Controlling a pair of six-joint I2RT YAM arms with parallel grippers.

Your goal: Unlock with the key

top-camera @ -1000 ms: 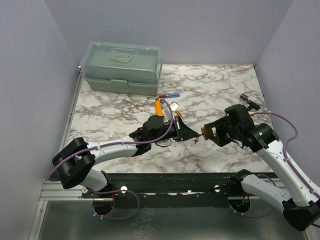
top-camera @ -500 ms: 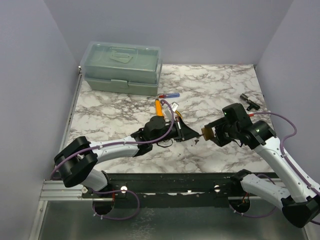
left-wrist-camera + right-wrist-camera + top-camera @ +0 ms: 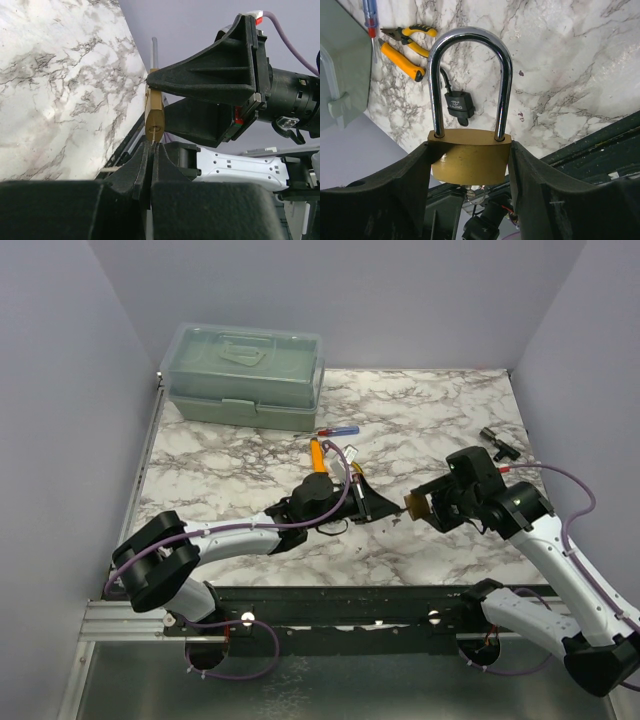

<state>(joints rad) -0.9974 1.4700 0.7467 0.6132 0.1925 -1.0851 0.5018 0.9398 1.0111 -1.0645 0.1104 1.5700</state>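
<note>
My right gripper (image 3: 424, 506) is shut on a brass padlock (image 3: 470, 156) and holds it by its sides above the table, with its chrome shackle (image 3: 470, 35) closed. The padlock also shows in the top view (image 3: 412, 504) and edge-on in the left wrist view (image 3: 154, 116). My left gripper (image 3: 151, 148) is shut on a thin key (image 3: 152, 142). The key's tip is at the keyhole in the padlock's underside. In the top view the left gripper (image 3: 384, 508) meets the padlock from the left. How deep the key sits is hidden.
A green toolbox (image 3: 245, 375) stands at the back left. Orange pliers (image 3: 318, 452) and a small screwdriver (image 3: 337, 430) lie mid-table. A black tagged piece (image 3: 458, 106) lies beside the orange pliers. A small black object (image 3: 497, 443) lies at the right edge.
My left gripper has edged slightly right, toward the padlock. The right arm and the padlock have barely moved.
</note>
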